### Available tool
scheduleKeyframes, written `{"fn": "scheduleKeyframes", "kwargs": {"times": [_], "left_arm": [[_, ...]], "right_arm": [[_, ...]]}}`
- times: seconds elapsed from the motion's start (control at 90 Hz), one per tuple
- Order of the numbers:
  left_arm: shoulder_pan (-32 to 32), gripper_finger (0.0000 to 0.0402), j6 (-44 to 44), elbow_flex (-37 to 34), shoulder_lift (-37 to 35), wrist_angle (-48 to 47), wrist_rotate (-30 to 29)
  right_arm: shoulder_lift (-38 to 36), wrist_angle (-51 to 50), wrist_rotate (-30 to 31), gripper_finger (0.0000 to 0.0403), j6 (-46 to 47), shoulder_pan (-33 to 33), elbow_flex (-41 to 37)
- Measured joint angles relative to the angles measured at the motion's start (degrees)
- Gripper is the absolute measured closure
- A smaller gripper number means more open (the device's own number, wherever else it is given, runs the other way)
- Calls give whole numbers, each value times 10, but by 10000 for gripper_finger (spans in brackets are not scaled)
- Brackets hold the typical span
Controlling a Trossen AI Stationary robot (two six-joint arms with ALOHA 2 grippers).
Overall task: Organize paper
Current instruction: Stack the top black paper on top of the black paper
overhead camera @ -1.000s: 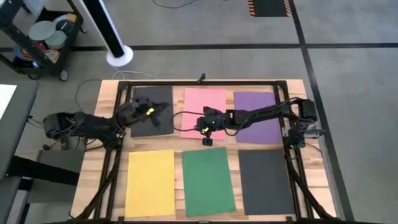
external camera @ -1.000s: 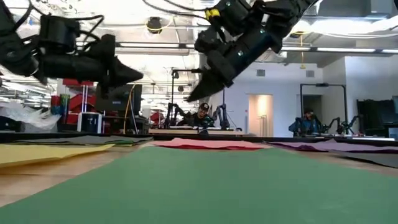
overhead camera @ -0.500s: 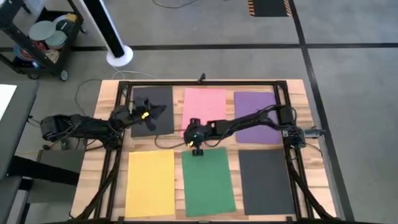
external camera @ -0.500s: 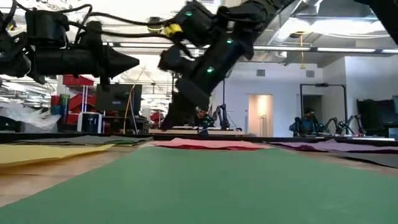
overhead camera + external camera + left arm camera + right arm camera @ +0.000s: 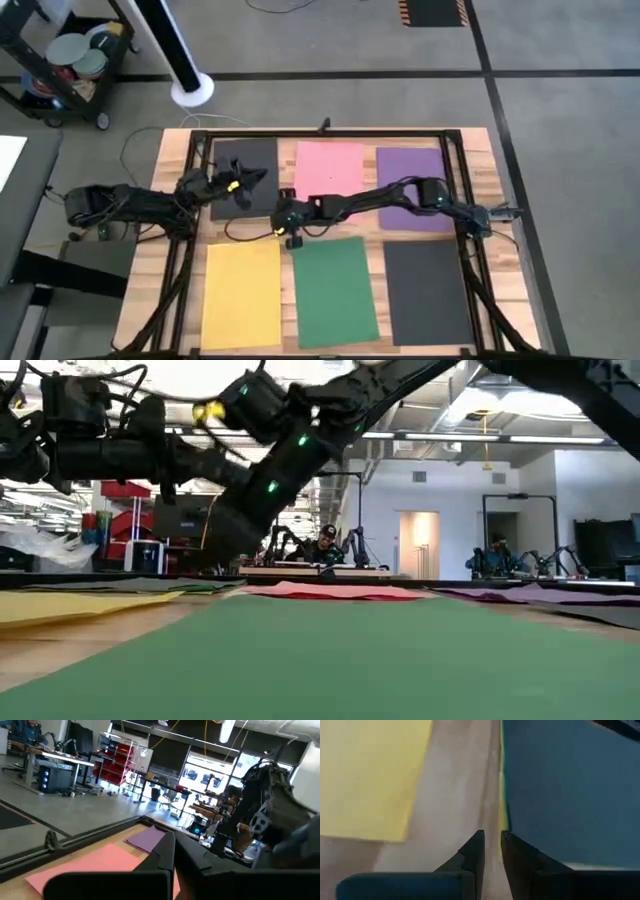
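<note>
With the right hand (image 5: 292, 240) nearly clenched and empty above the bare wooden bench (image 5: 460, 795), the thin black paper sheet (image 5: 334, 291) just beside its fingertips could be buckled or missed by a flat descent.

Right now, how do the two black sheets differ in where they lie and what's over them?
The far-left black sheet has the left gripper above it. The near-right black sheet lies uncovered, with no arm over it. Both lie flat on the wooden table.

Gripper (image 5: 491, 851) over wood between yellow sheet (image 5: 367, 775) and black sheet (image 5: 570, 790)
</note>
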Motion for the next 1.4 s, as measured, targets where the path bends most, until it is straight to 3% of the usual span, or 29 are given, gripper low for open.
{"fn": "scheduleKeyframes", "kwargs": {"times": [0.167,0.433,0.722,0.867,1.4], "left_arm": [[3,401,3,-6,-20,-13,-53],[10,401,16,-6,-43,-62,-91],[10,401,30,-6,-72,-76,-96],[10,401,31,-6,-82,-79,-90],[10,401,30,-6,-84,-92,-77]], "right_arm": [[28,9,16,341,-3,-7,21],[26,39,20,335,-15,-12,23],[26,38,24,238,-1,-23,23],[26,31,24,215,8,-29,23],[27,22,-13,261,35,-42,23]]}}
